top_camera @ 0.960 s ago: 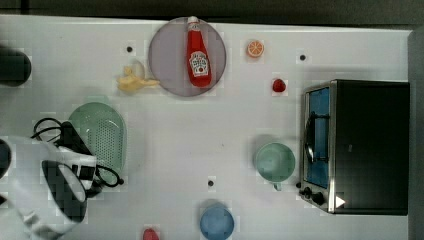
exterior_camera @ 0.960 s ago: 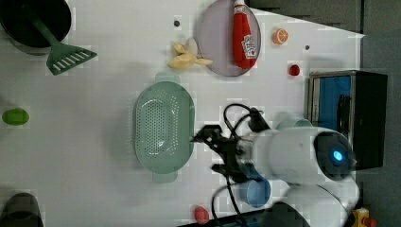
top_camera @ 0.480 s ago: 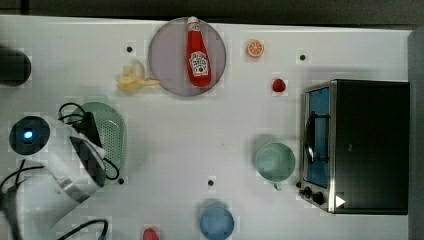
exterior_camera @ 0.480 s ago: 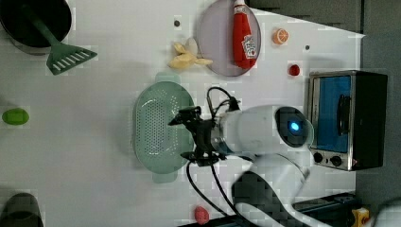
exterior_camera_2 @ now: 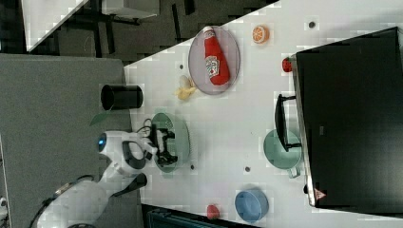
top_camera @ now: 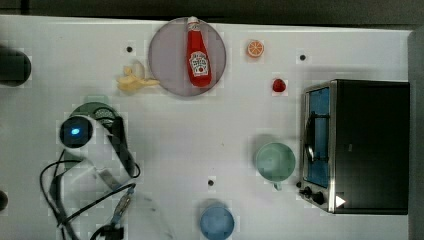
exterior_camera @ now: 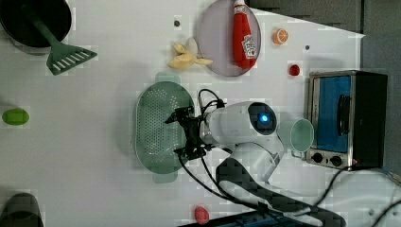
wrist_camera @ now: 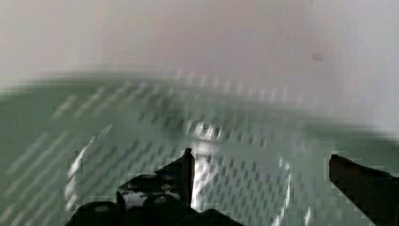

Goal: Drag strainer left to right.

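**Jaws spread over the strainer's perforated floor**

The gripper (exterior_camera: pixel 184 132) hangs above the strainer (exterior_camera: pixel 153 127), at its edge nearest the arm in the left view. In the wrist view the jaws stand apart, grasping nothing, the hole grid between them. The strainer rests on the white surface (exterior_camera: pixel 94 118), below the banana peel (exterior_camera: pixel 187 56) and well apart from the mint cup (exterior_camera: pixel 301 135) at the left view's right.

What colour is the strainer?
Pale mint green, with tiny holes; the strainer shows best in the left view.
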{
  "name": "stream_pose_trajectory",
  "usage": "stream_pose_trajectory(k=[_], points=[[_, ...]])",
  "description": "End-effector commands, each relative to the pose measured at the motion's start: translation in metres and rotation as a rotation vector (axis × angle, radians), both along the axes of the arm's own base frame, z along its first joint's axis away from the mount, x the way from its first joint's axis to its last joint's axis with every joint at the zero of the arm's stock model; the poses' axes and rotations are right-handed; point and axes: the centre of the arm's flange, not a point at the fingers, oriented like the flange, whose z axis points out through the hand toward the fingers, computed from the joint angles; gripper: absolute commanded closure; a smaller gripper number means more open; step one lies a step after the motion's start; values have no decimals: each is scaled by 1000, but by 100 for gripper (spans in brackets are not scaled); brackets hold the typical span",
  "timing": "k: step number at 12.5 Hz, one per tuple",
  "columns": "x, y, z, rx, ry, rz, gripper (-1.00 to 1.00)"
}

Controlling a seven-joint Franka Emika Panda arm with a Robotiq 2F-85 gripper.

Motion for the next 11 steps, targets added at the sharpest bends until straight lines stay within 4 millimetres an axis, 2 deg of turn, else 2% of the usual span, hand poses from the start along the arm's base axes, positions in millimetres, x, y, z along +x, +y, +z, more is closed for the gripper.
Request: stream_pose_trajectory(k=[1, 5, 11], points=[[22, -8, 12, -6, -51, -95, -100], [25, -30, 9, -32, -49, -123, -100], [21, -84, 8, -86, -40, -181, -100]])
